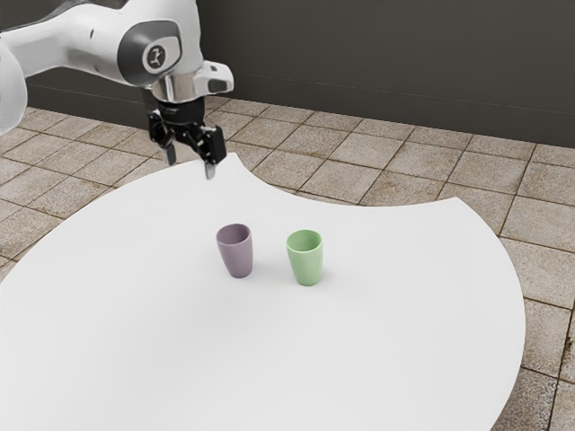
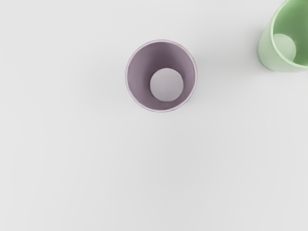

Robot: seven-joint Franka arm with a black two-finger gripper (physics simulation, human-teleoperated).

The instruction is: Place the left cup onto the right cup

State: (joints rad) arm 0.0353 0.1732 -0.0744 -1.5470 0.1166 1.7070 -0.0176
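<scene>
White table [image 1: 359, 359] bears purple cup [image 1: 235, 250], green cup [image 1: 305, 258]; tiled floor [image 1: 431, 157], dark wall [image 1: 404, 54].

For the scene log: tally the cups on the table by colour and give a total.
purple cup: 1
green cup: 1
Total: 2 cups, both standing upright and apart on the white table.

purple cup [image 1: 235, 250], green cup [image 1: 305, 257], white table [image 1: 135, 332]
</scene>
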